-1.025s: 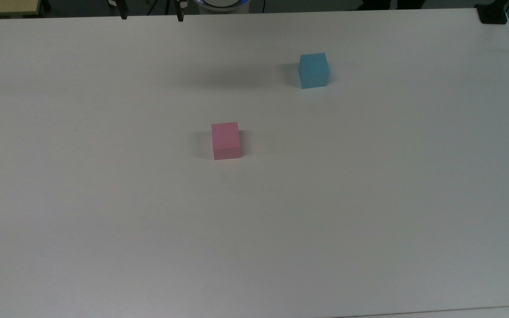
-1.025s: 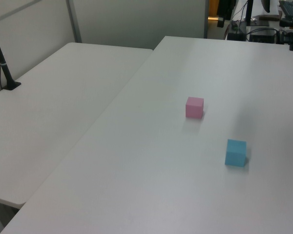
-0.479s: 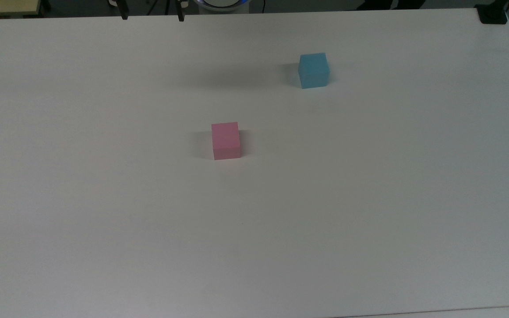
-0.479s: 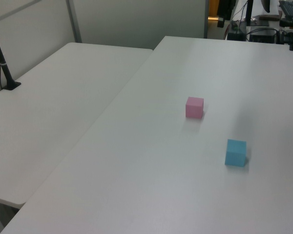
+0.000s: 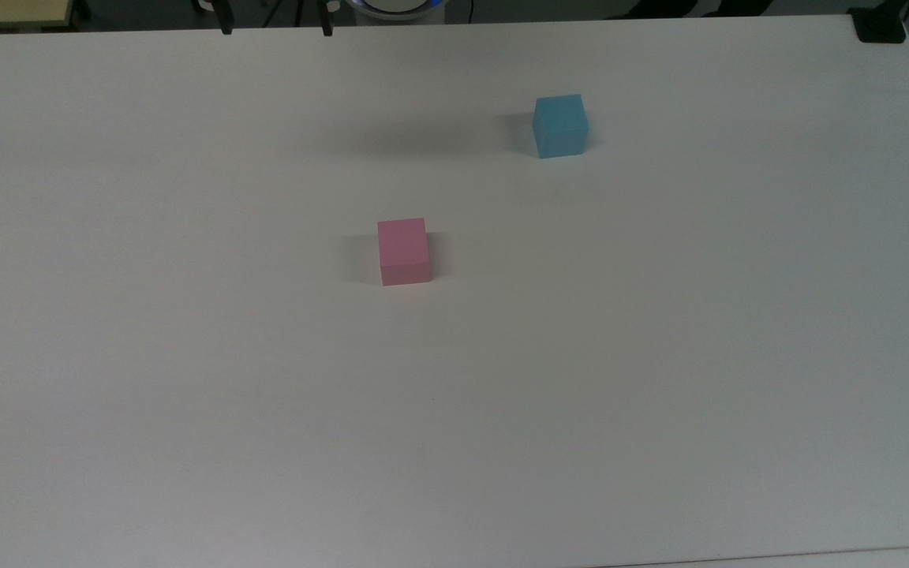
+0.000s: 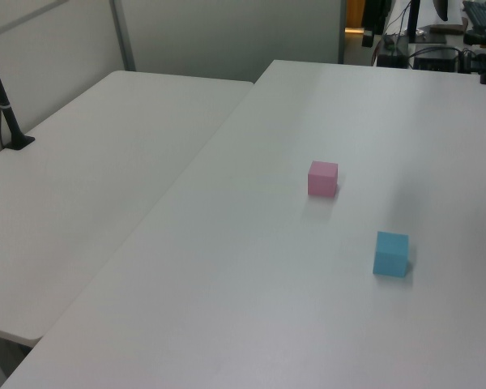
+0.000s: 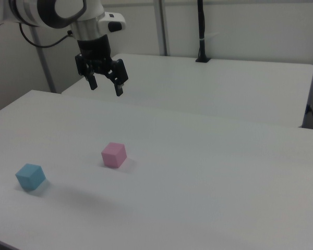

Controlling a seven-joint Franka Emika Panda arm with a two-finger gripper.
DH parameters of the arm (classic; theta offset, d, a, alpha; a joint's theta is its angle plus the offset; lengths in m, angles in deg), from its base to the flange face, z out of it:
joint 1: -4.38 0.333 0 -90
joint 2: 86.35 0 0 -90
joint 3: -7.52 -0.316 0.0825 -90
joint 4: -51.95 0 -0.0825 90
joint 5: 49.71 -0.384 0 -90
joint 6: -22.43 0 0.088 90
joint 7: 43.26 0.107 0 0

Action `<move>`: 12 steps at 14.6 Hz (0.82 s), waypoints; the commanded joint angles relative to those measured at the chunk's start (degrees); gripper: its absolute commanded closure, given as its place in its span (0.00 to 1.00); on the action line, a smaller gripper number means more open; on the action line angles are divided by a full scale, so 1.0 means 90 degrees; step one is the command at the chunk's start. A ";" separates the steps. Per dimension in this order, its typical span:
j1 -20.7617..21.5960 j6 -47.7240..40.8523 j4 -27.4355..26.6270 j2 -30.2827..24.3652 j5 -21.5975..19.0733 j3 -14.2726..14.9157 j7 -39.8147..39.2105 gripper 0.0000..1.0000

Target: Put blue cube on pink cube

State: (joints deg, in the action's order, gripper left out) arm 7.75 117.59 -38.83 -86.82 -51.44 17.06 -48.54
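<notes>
Hanging high above the table (image 7: pixel 198 156) — hand (image 7: pixel 106 85) spread, empty.

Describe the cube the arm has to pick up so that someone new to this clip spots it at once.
On the large white table, two small matte cubes sit apart. The small sky-blue cube lies toward the top view's upper right, up and right of the small pink cube. Colour alone separates them, as they match in size and shape.

No writing, label, brand, number or sign can be read anywhere.
</notes>
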 commanded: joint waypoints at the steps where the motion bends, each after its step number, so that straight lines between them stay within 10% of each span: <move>1: 0.0056 -0.0203 -0.0001 -0.0065 -0.0053 0.0043 -0.0087 0.00; 12: 0.0036 -0.0682 -0.0166 -0.0386 0.0104 -0.0015 -0.0488 0.00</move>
State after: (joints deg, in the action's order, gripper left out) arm 7.63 112.79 -38.57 -87.42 -50.97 17.06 -50.86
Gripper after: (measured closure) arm 0.000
